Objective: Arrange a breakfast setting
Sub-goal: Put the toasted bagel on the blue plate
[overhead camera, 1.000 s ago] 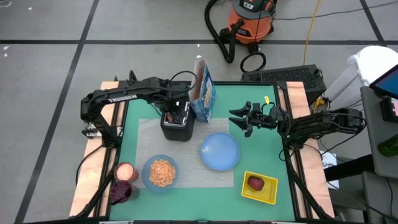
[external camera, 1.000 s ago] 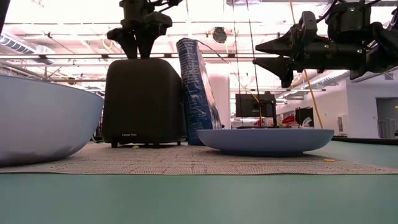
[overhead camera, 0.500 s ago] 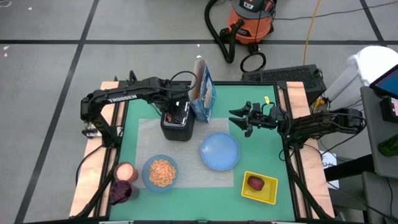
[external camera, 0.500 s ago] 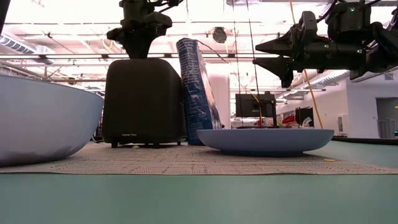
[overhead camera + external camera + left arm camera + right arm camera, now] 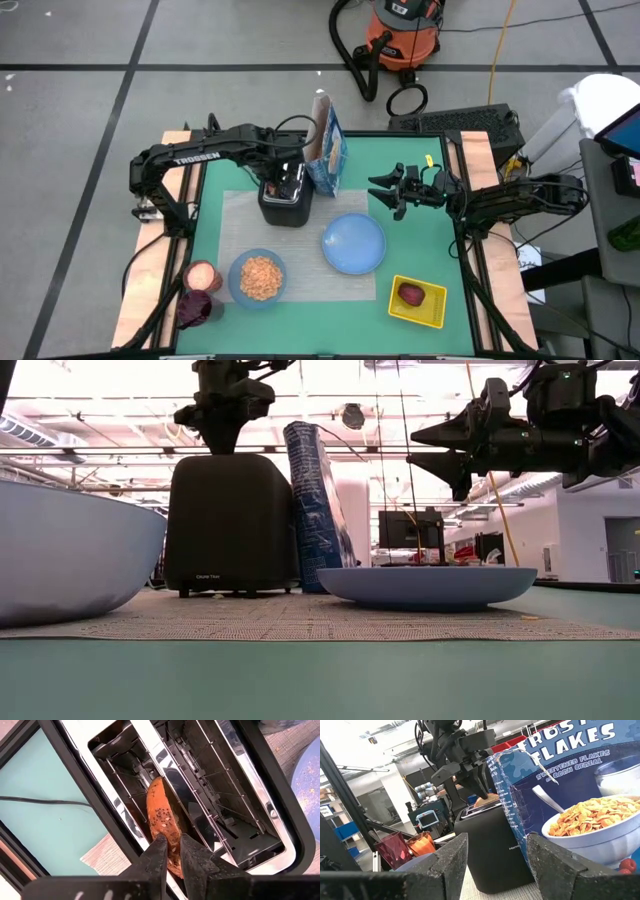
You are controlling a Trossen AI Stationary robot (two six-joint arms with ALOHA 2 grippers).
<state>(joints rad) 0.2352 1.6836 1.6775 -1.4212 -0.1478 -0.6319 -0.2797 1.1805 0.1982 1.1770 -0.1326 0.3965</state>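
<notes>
The black-and-silver toaster (image 5: 285, 205) stands on the grey mat (image 5: 230, 215), with the browned bagel (image 5: 162, 815) on edge in one slot. My left gripper (image 5: 172, 845) is right above the toaster (image 5: 230, 520), shut on the bagel. My right gripper (image 5: 385, 190) hovers open and empty above the table, right of the blue cereal box (image 5: 327, 150). The light-blue plate (image 5: 353, 243) and the bowl (image 5: 258, 277) of cereal rest on the mat. The dark red fruit (image 5: 411, 294) lies in the yellow tray (image 5: 437, 310). No spoon shows. My left gripper pinches the bagel's upper edge (image 5: 167, 832) between its two fingers (image 5: 156, 851). The fingers come from above, pointing down into the toaster slot, one on each flat side of the bagel. The bagel stands on edge, its lower part inside the slot.
A pink cup (image 5: 201, 275) and a dark red cup (image 5: 196, 308) stand at the table's near left corner. The cereal box stands upright just beside the toaster's far right corner. Bare green table lies between the plate and the right arm.
My left gripper has shut: its fingers stood spread above the toaster a second ago and now meet on the bagel's upper edge. The bagel and toaster have stayed in place.
</notes>
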